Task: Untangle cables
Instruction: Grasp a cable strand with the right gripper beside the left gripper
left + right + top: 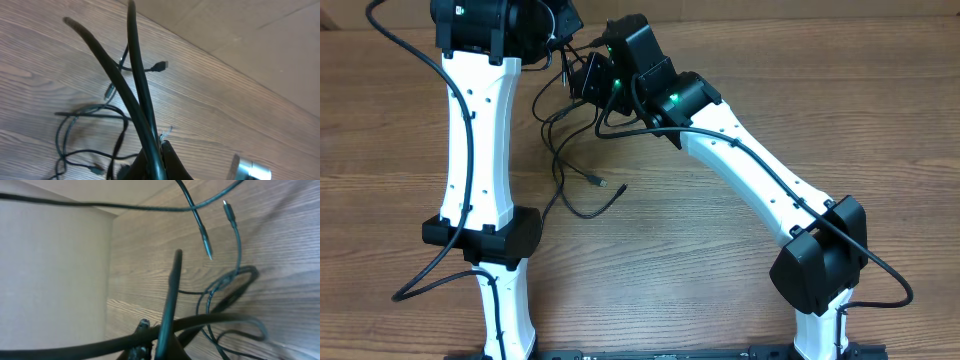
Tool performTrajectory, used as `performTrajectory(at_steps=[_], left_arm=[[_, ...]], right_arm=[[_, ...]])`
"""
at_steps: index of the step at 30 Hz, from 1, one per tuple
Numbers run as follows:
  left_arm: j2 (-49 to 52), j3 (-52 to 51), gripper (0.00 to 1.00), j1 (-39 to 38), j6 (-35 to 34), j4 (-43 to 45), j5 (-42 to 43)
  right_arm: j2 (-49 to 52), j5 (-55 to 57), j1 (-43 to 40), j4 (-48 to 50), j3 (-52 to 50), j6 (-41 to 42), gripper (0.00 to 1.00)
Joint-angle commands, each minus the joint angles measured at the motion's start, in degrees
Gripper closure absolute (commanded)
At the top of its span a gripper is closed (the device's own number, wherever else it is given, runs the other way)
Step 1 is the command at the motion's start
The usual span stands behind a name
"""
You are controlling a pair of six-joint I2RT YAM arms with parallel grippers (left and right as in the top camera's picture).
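Thin black cables [560, 165] lie in a loose tangle on the wooden table at the far middle, with two plug ends [603, 184] trailing toward the front. My left gripper [560, 38] is at the far edge, just left of my right gripper [588, 78]. In the left wrist view the jaws [154, 159] are shut on two black cords [136, 85] that rise from them, above the tangle [90, 135] and a plug [161, 65]. In the right wrist view the jaws [165, 345] are shut on a black cord [172, 295], with loops [230, 285] and plug tips [207, 250] beyond.
A beige wall [50, 270] stands right behind the table's far edge, close to both grippers; it also shows in the left wrist view [260, 35]. A silvery cylinder [252, 170] shows at the lower right of the left wrist view. Both white arms [480, 130] [760, 170] reach in from the front.
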Motion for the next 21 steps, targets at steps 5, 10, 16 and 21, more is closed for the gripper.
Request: performTrajectory(at_steps=[5, 10, 16, 21], left_arm=[[-2.54, 1.11, 0.96, 3.39, 7.65, -1.95, -8.07], [-6.45, 1.11, 0.96, 9.29, 8.15, -4.33, -3.19], [-14.03, 1.11, 0.96, 16.04, 11.28, -5.18, -3.06], [-19.08, 1.11, 0.96, 20.06, 11.45, -5.75, -0.22]], right_arm=[[-5.75, 1.16, -5.68, -9.03, 0.15, -8.9, 0.96], [-11.72, 7.39, -15.37, -17.79, 0.15, -17.11, 0.96], [-14.93, 8.26, -31.17, -25.07, 0.15, -21.53, 0.96], [-14.97, 3.04, -39.6, -27.82, 0.15, -23.43, 0.96]])
